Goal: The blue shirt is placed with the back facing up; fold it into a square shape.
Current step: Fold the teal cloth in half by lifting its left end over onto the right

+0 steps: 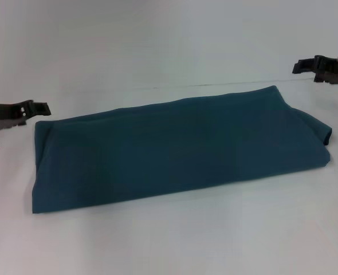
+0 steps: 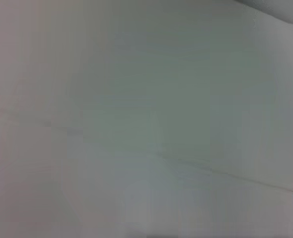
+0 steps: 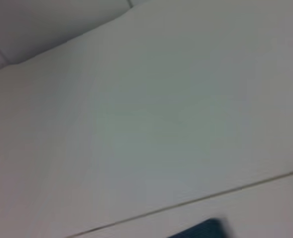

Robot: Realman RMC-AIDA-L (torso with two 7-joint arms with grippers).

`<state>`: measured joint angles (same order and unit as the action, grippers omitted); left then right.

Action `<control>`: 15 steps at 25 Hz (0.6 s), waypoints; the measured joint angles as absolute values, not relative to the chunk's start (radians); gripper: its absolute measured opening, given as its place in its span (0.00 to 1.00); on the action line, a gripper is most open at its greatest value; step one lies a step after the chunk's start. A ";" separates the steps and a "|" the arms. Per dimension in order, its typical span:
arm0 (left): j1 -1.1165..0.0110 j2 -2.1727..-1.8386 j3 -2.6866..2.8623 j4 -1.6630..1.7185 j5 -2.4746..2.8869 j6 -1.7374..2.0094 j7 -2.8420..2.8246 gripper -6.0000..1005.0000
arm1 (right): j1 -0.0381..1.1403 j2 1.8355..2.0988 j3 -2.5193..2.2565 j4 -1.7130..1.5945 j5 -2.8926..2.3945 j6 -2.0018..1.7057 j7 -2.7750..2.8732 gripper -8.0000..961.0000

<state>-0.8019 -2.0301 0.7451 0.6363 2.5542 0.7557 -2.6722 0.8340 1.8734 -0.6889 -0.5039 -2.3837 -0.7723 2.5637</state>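
Both grippers standing clear of a long folded band; the crosswise fold is not yet made.

The left gripper (image 1: 28,110) is hovering just off the band's left end and holding nothing; whether its fingers are open or closed cannot be told. The right gripper (image 1: 312,64) is hanging near the far right corner, likewise empty, finger state also unreadable. Between them the blue shirt (image 1: 175,149) is lying flat on the white desk (image 1: 169,240) as a long rectangle, with a rolled lip showing at its right end. In my judgement, the step in hand is bringing one short end over onto the other: both corners of that end should be taken through all layers, lifted evenly and laid edge to edge, keeping the lip tucked.
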 joint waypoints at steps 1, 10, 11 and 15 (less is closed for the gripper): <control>-0.797 -2.030 0.731 0.643 2.550 0.775 -2.676 0.47 | 0.820 1.872 -0.684 -0.522 -2.366 -0.812 2.561 0.57; -0.625 -2.044 0.678 0.755 2.248 1.041 -2.623 0.72 | 0.591 1.870 -0.667 -0.668 -1.982 -1.275 2.421 0.74; -0.604 -2.045 0.670 0.757 2.217 1.074 -2.614 0.73 | 0.569 1.870 -0.661 -0.666 -1.950 -1.321 2.395 0.76; -0.537 -2.054 0.578 0.757 2.165 1.229 -2.593 0.73 | 0.494 1.879 -0.613 -0.662 -1.903 -1.467 2.306 0.76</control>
<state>-0.5371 -2.0542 0.5775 0.7569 2.1653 1.2291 -2.5934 0.4936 1.8791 -0.6133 -0.6622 -1.9026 -1.4670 2.3057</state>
